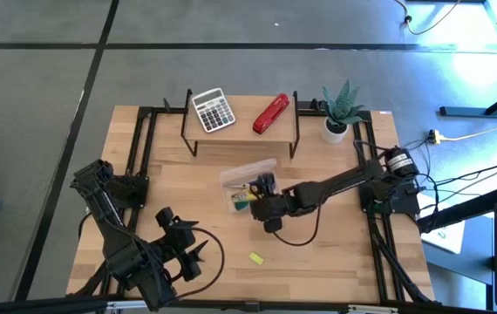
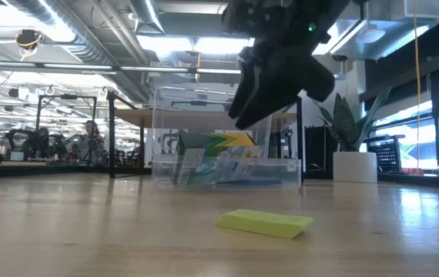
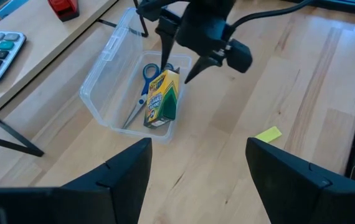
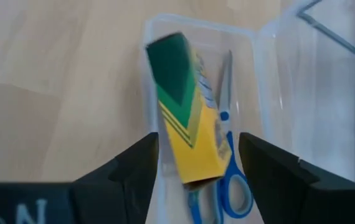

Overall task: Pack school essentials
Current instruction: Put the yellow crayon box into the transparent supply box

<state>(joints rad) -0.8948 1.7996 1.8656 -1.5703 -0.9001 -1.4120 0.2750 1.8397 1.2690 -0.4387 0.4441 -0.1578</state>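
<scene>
A clear plastic container (image 3: 103, 74) stands open in the middle of the table. In it lie blue-handled scissors (image 3: 146, 74) and a yellow-green printed box (image 3: 163, 96), which sits aslant beside and partly over the scissors. My right gripper (image 3: 176, 65) hovers open just above that box; in the right wrist view its fingers stand on either side of the box (image 4: 184, 124) without touching it. A tiny yellow block (image 1: 256, 257) lies flat on the table, nearer the front edge. My left gripper (image 1: 192, 249) waits open at the front left with nothing between its fingers.
A grey calculator (image 1: 213, 110) and a red stapler (image 1: 271, 114) sit on a raised wooden shelf with a black frame at the back. A potted plant (image 1: 340, 113) stands at the back right. Black frame rails (image 1: 139, 148) run along the table's sides. Bare wood surrounds the yellow block.
</scene>
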